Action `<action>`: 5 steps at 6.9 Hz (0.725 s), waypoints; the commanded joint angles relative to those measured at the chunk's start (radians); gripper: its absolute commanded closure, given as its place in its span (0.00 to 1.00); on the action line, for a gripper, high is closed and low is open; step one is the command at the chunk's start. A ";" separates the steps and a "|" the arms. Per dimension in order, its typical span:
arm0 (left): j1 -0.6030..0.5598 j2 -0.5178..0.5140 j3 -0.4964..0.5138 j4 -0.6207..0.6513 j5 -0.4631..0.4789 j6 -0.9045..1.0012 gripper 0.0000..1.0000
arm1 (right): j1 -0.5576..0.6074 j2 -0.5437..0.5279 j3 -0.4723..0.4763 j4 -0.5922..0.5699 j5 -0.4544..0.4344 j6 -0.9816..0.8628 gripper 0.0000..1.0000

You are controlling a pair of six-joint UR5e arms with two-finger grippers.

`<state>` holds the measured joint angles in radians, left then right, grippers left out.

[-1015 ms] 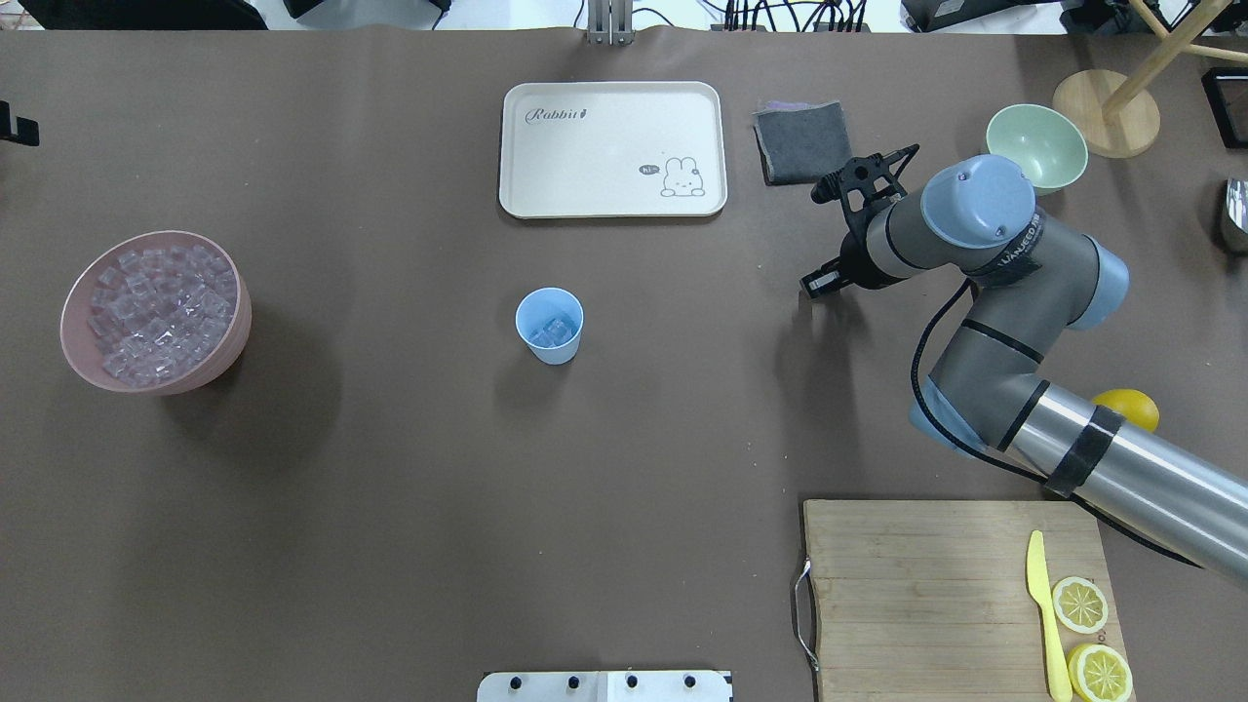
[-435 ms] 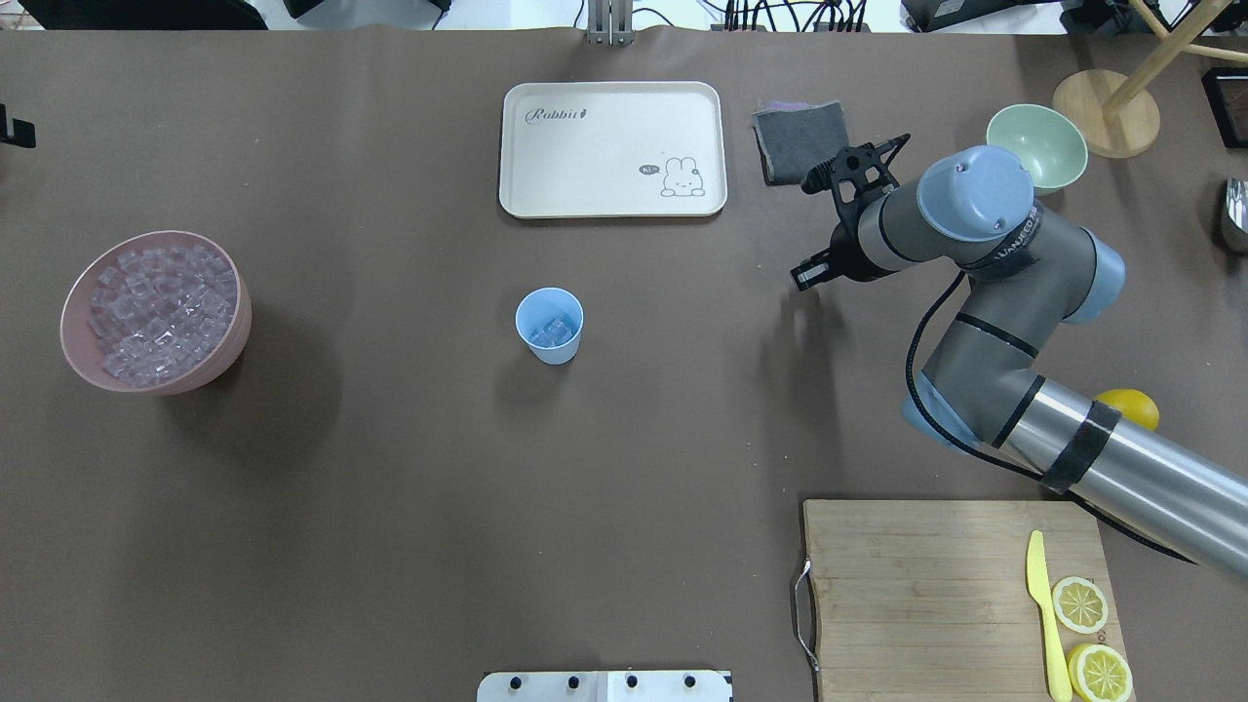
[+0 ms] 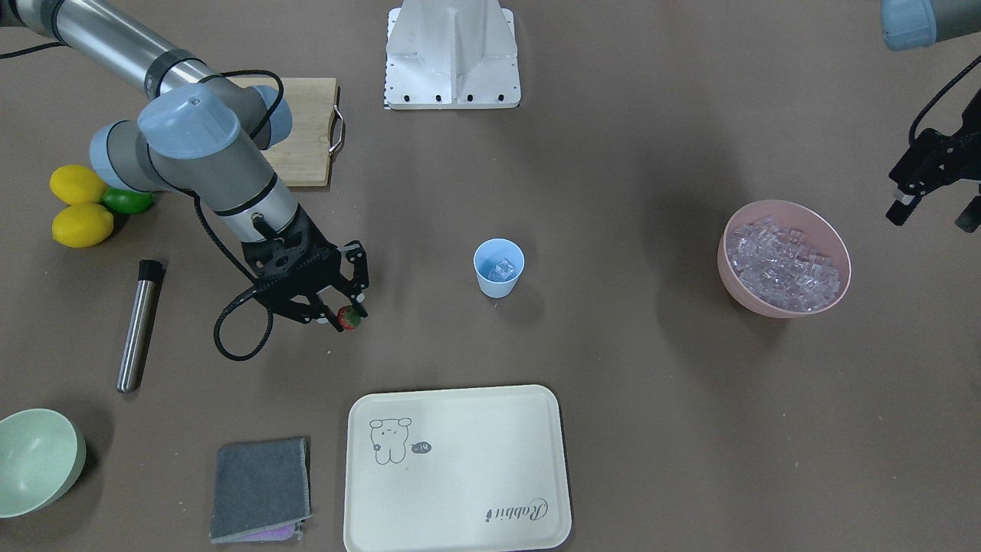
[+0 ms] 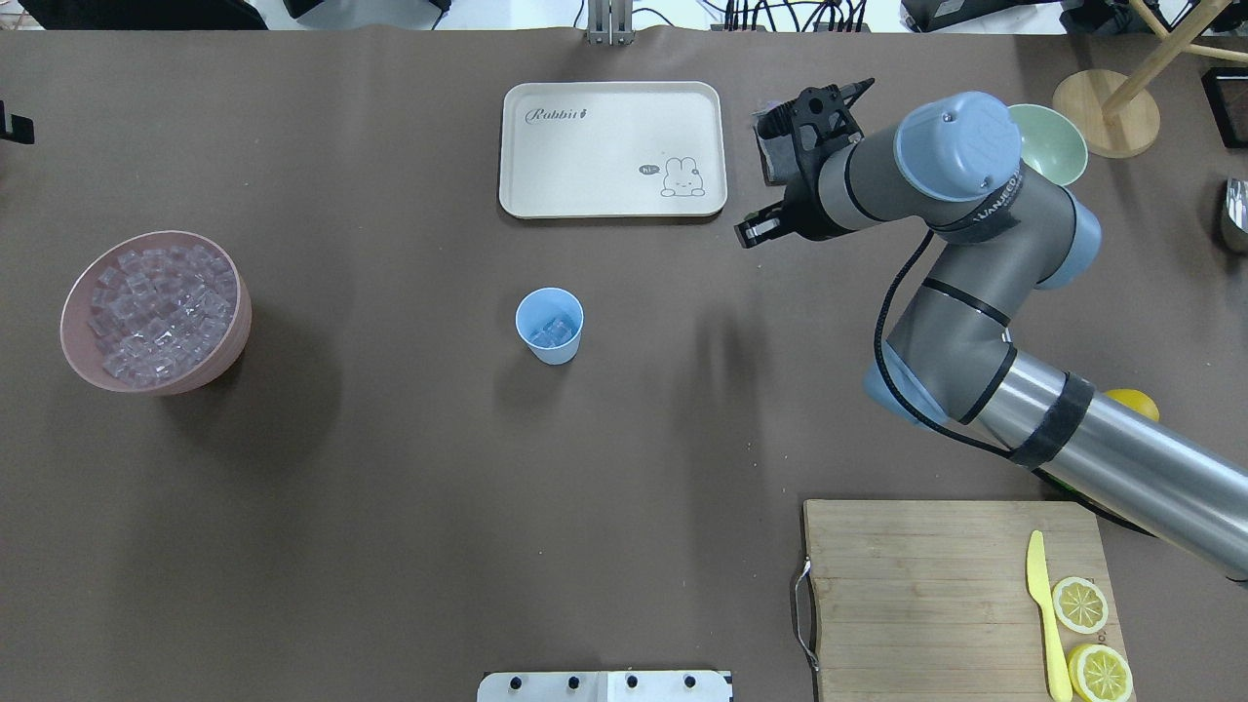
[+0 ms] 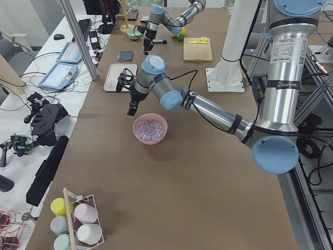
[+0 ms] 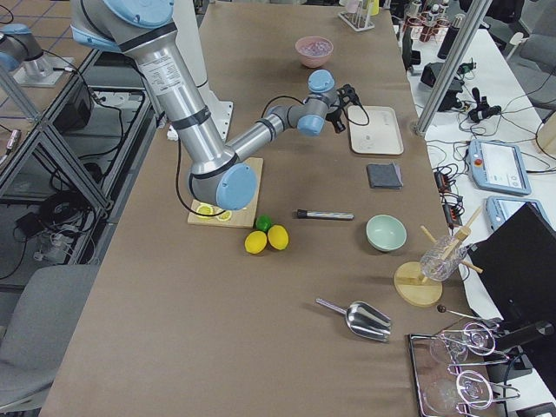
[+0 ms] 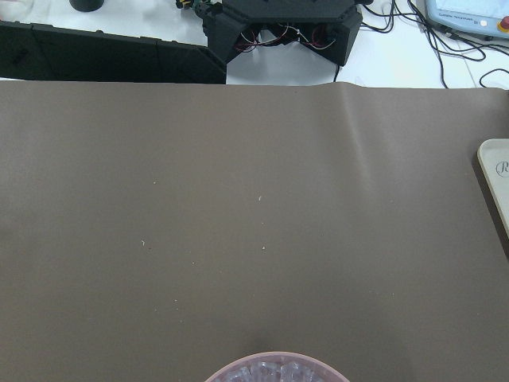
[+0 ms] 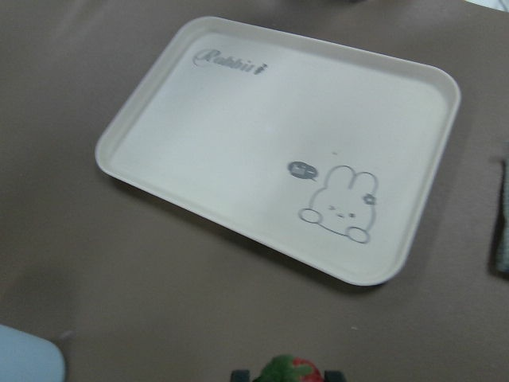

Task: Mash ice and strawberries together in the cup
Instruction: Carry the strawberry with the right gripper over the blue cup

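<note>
Right gripper [image 3: 346,315]: clamped on the strawberry [image 3: 351,317], left of centre in the front-facing view.
Cup [image 3: 497,285]: mid-frame, ice [image 3: 502,268] inside.
Left gripper [image 3: 933,213]: fingers apart, empty, right edge, near the pink bowl [image 3: 755,300].

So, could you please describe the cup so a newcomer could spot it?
Find the cream rabbit tray on the brown table. The cup stands alone near it, mid-table. It is small, light blue and handleless, holding little ice, unlike the wide pink bowl.
</note>
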<state>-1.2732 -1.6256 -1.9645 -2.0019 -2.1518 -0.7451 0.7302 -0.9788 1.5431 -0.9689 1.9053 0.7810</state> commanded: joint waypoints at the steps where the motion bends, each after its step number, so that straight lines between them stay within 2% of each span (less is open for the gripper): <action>1: 0.000 0.000 0.001 0.000 0.001 0.000 0.02 | -0.110 0.098 0.008 -0.051 -0.114 0.140 1.00; 2: -0.005 0.001 0.001 0.000 0.001 0.000 0.02 | -0.176 0.162 0.012 -0.147 -0.197 0.152 1.00; 3: -0.009 0.000 0.003 0.000 0.001 0.000 0.02 | -0.233 0.193 0.006 -0.189 -0.272 0.152 1.00; 5: -0.012 0.004 0.003 0.000 0.001 0.000 0.02 | -0.282 0.198 -0.018 -0.192 -0.319 0.152 1.00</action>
<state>-1.2832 -1.6240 -1.9622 -2.0018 -2.1506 -0.7455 0.4814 -0.7895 1.5412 -1.1522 1.6227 0.9314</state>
